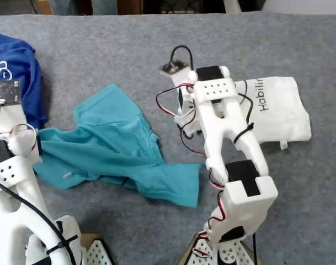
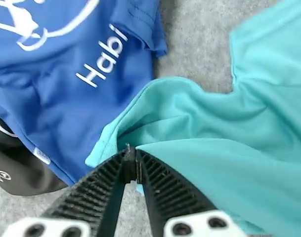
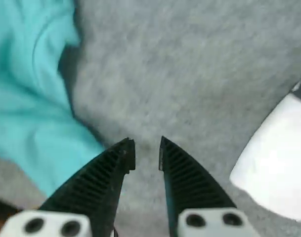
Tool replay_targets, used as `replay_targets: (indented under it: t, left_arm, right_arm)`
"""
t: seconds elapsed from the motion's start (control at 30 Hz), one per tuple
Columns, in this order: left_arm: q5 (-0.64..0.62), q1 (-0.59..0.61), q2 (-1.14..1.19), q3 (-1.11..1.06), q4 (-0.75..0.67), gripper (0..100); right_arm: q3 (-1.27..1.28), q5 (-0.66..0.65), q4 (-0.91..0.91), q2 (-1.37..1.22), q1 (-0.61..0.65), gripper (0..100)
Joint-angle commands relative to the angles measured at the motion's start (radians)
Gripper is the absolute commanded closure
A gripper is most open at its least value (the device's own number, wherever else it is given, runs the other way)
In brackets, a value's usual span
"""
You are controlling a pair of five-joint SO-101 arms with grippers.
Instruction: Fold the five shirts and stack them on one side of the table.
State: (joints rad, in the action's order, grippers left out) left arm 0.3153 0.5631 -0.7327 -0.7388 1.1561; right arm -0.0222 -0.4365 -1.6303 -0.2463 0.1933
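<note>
Teal shirt (image 1: pixel 123 149) lies crumpled mid-table in the high view, between the blue shirt (image 1: pixel 16 77) and the folded white shirt (image 1: pixel 283 110), all straight on the grey cloth (image 1: pixel 101 49), with no bin in use. In the left wrist view, our left gripper (image 2: pixel 131 153) is clamped on a thin hem edge, and we fear it slips out under a pull. In the right wrist view, our right gripper (image 3: pixel 146 148) has its tips parted over bare cloth.

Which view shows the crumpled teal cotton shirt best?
The high view: the crumpled teal cotton shirt shows whole. The left wrist view shows its edge pinched in the left claw; the right wrist view shows one part.
</note>
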Motion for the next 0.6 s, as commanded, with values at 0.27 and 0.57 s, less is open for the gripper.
replay_targets:
  t: [0.27, 0.57]
  left_arm:
    - [-0.012, -0.018, -0.020, -0.099, -0.193, 97]
    - [-0.015, -0.016, -0.020, -0.117, -0.184, 97]
  right_arm:
    - [0.363, -0.348, -0.129, 0.481, -0.066, 89.3]
    - [0.825, -0.500, -0.051, 0.924, -0.048, 89.2]
